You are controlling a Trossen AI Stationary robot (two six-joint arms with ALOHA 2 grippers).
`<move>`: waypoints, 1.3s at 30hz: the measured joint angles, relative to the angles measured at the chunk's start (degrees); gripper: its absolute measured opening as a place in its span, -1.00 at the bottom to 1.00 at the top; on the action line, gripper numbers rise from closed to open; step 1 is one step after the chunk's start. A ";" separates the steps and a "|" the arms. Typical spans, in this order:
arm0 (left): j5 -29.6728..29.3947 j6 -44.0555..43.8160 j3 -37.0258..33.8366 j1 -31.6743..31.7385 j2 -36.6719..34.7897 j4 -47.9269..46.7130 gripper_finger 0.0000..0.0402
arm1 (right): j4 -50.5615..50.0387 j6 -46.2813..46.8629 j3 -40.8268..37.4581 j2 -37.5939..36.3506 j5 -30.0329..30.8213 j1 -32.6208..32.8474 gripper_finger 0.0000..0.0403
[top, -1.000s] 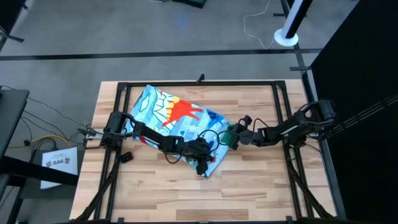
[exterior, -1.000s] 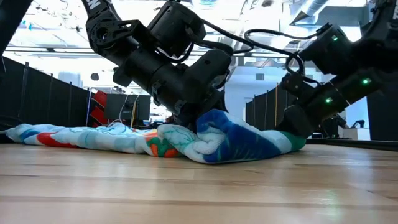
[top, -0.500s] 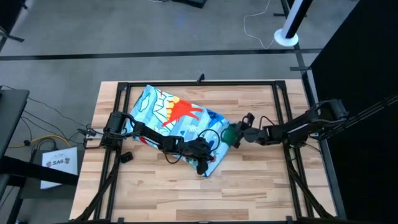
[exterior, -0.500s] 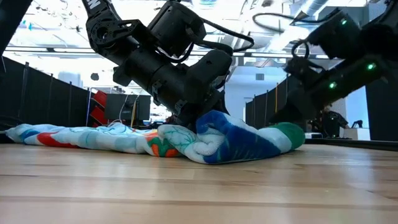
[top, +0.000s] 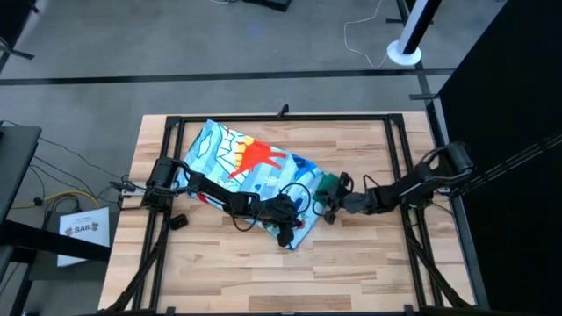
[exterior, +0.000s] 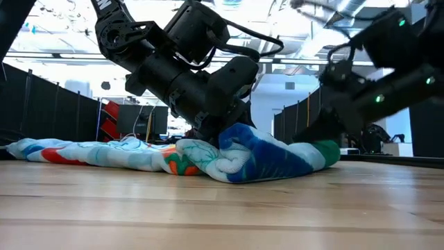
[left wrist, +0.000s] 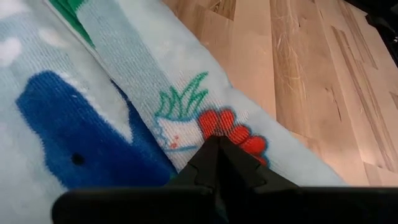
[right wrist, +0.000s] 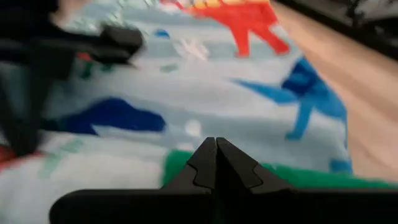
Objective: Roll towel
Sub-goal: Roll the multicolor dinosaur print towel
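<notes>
Left tool [top: 288,230] pressed together on the towel [top: 237,162] fold — right tool [top: 331,211] also closed, beside its green edge on the worktop [top: 369,263].

Light-blue printed towel [top: 246,167] — red and blue motifs, green edge — spread diagonally, near end bunched

A light wooden table [top: 219,263], ringed by a black frame, is carrying the towel [top: 237,162], which is lying partly flat and partly bunched. A small black object [top: 178,220] is sitting near its left edge.
</notes>
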 joint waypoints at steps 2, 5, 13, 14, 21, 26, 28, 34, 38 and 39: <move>0.00 0.51 0.00 0.00 0.00 0.01 -1.00 | 1.51 0.32 0.00 2.85 0.03 -0.14 -1.00; -0.05 2.24 0.00 0.00 0.00 0.02 -1.00 | 3.74 0.45 0.05 5.99 0.11 -0.08 -1.00; -1.50 18.40 -0.18 -1.74 -0.77 3.45 -1.00 | 5.89 1.48 0.15 8.63 0.34 -0.06 -1.00; -1.56 20.63 -0.24 -1.85 -1.23 3.11 -1.00 | 5.83 1.59 0.17 8.63 0.28 -0.04 -1.00; -1.70 36.81 -0.42 -1.73 -6.47 -0.95 -1.00 | 5.45 1.61 0.15 8.63 0.12 -0.04 -1.00; 3.20 46.40 2.05 2.49 -7.72 0.41 -1.00 | 5.38 1.59 0.13 8.63 0.12 -0.04 -1.00; 9.27 47.22 4.55 5.39 -5.84 1.29 -1.00 | 5.30 1.59 0.13 8.63 0.12 -0.04 -1.00; 17.20 51.21 9.90 10.54 2.02 1.74 -1.00 | 5.08 2.31 0.09 8.65 0.14 -0.04 -1.00; 18.30 52.23 11.48 12.03 5.63 1.89 -1.00 | 4.85 2.49 0.09 8.65 0.14 -0.04 -1.00; 18.54 52.23 11.69 12.30 6.16 1.89 -1.00 | 4.74 2.47 0.09 8.65 0.18 -0.04 -1.00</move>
